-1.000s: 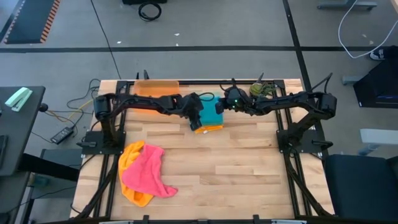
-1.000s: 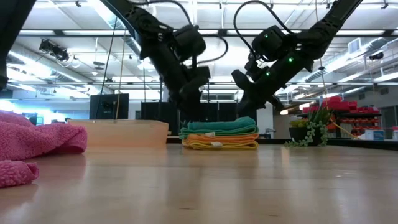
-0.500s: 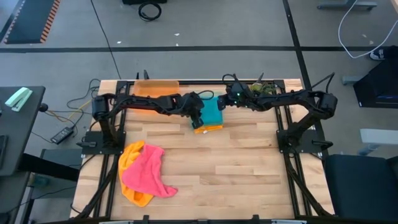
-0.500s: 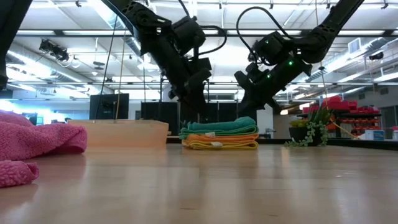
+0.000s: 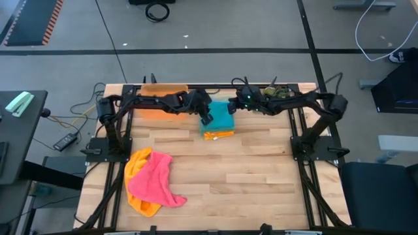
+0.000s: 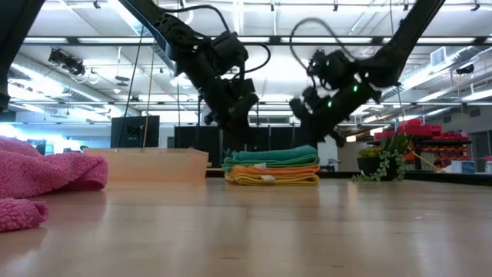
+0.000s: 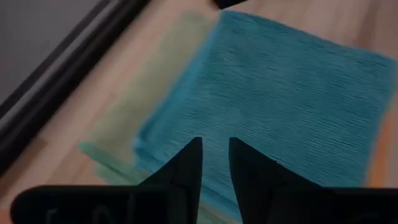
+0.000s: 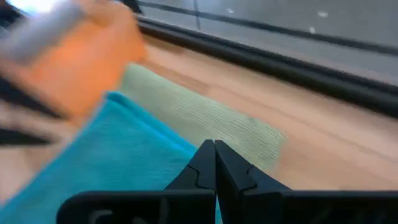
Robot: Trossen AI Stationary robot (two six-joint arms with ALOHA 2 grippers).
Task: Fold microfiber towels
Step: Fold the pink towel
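Observation:
A folded stack of microfiber towels (image 5: 219, 123) lies on the table near its far edge. The teal towel (image 7: 280, 93) is on top, with a sage green one (image 8: 205, 118) and orange and yellow ones (image 6: 273, 175) under it. My left gripper (image 5: 206, 118) hovers over the stack's left far corner; its fingers (image 7: 186, 168) are a narrow gap apart with nothing between them. My right gripper (image 5: 231, 108) is shut (image 8: 214, 152) above the stack's far edge. A pink towel (image 5: 154, 179) lies crumpled on a yellow-orange one (image 5: 136, 166) at the near left.
A translucent orange tray (image 5: 163, 96) stands at the far left, close to my left arm. A small green plant (image 5: 275, 93) sits at the far right behind my right arm. Bare wood (image 5: 248, 176) fills the table's middle and near right.
My left gripper has drawn back toward the table's far edge, baring more of the teal towel. My right gripper has swung toward the far edge and sunk a little. The stack has stayed in place.

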